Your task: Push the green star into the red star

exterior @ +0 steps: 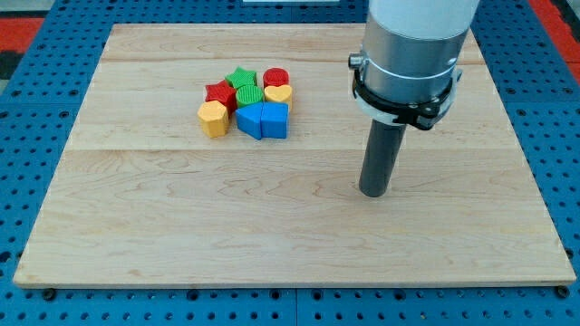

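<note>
- Up near the view's top left, our green star [241,78] sits at the back of a tight cluster of 8 blocks, its lower-left edge touching the red star [220,93].
- Just below the green star we see a second green block [250,93], ribbed on top; its shape we cannot make out.
- To the view's right of the green star stands a red cylinder [276,77], and under it a yellow heart [278,93].
- At the cluster's lower left corner a yellow hexagon-like block [213,117] touches the red star.
- Along the cluster's bottom edge 2 blue blocks press side by side, the left blue block [248,119] and the right blue block [275,119].
- All of them rest on the pale wooden bench [272,226], which lies on a blue pegboard [27,136].
- We carry no claw, so nothing opens, closes or is held; the arm ends in a dark rod under a grey cylinder.
- My tip [374,194] stands on the bench well apart from the cluster, to the view's right of it and lower, touching no block.
</note>
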`<state>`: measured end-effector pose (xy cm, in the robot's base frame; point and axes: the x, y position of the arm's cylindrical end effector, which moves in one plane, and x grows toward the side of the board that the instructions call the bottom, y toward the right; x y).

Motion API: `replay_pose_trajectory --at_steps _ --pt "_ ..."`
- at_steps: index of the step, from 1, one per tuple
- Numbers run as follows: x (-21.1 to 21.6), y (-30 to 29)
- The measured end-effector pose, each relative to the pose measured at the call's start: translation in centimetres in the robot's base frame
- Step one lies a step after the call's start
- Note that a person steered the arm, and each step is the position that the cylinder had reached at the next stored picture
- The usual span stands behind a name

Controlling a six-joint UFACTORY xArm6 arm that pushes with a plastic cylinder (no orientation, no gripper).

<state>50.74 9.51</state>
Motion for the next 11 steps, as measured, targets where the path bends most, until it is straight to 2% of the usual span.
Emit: replay_pose_trajectory --at_steps 2,3,5,6,8,9,10,11 --pt "0.5 0.9" --pt "-0.7 3.0" --pt "-14.8 3.9" --pt "-19.8 2.6" --pt "-20.4 -10.4" --pt "-17.7 -17.5" --pt "-16.6 -20.0" --pt "-15.1 -20.0"
